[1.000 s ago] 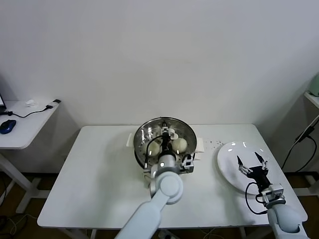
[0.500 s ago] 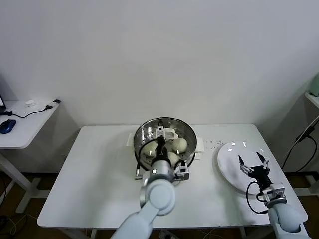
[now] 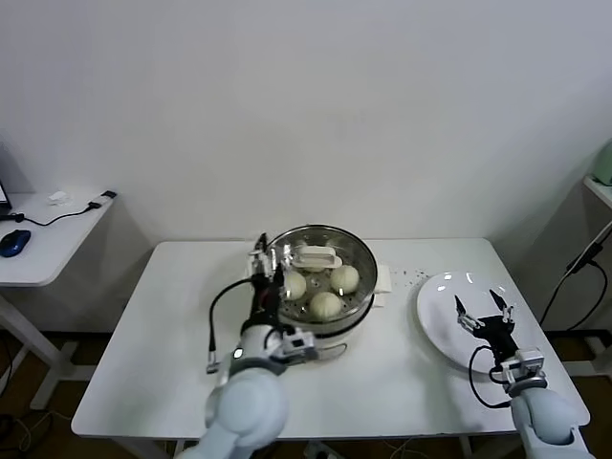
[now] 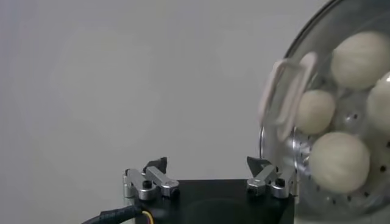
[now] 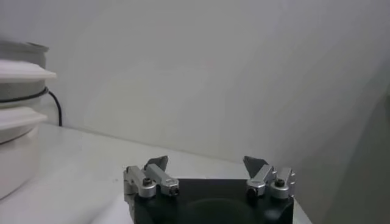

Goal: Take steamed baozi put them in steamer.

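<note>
Left gripper [image 3: 267, 267] has withdrawn — empty, spread wide (baozi [image 3: 325, 304] in steamer [image 3: 359, 251]).

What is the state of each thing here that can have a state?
steamer: covered, holding baozi.
baozi: three visible in the head view, four in the left wrist view, all inside the steamer.
plate: empty.
left gripper: open, empty, at the steamer's left rim.
right gripper: open, empty, over the plate.

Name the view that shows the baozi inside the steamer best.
The left wrist view: four baozi fill its close look into the steamer. The head view shows only three in the steamer, farther off. The right wrist view shows none, just the pot's outside.
</note>
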You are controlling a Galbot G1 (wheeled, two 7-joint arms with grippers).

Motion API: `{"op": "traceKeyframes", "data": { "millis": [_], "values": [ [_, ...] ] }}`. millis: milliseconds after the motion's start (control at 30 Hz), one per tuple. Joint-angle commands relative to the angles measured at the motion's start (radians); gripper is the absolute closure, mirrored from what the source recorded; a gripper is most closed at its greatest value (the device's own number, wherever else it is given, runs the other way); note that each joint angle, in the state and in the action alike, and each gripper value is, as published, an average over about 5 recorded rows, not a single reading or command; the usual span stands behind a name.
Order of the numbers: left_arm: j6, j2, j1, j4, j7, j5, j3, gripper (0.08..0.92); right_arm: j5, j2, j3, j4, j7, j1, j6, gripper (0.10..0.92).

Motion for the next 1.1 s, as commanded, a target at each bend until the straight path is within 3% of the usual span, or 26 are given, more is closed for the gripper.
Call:
{"op": "traceKeyframes", "data": {
  "millis": [33,333,500,1100],
  "values": [
    [-0.352,0.061,0.247,-0.134,-0.430,-0.841,-0.446,0.177,0.021,0.021,0.000,0.026,0.009,-0.008,-0.016,0.203],
    [-0.661,-0.079,0.451,-0.077,-0.340,-1.298,-0.738,0.177,0.045,0.038,0.009,0.048,-0.009,-0.033,-0.020,0.203],
    [-0.767,-0.075,0.509,-0.019,-0.318,-1.392,-0.764,0.177,0.074,0.033,0.011,0.052,-0.026,-0.046,-0.019,0.203],
    [-0.824,-0.126,0.554,0.050,-0.254,-1.341,-0.752,0.177,0.142,0.015,0.047,0.127,-0.031,-0.118,-0.028,0.203]
  ]
}}
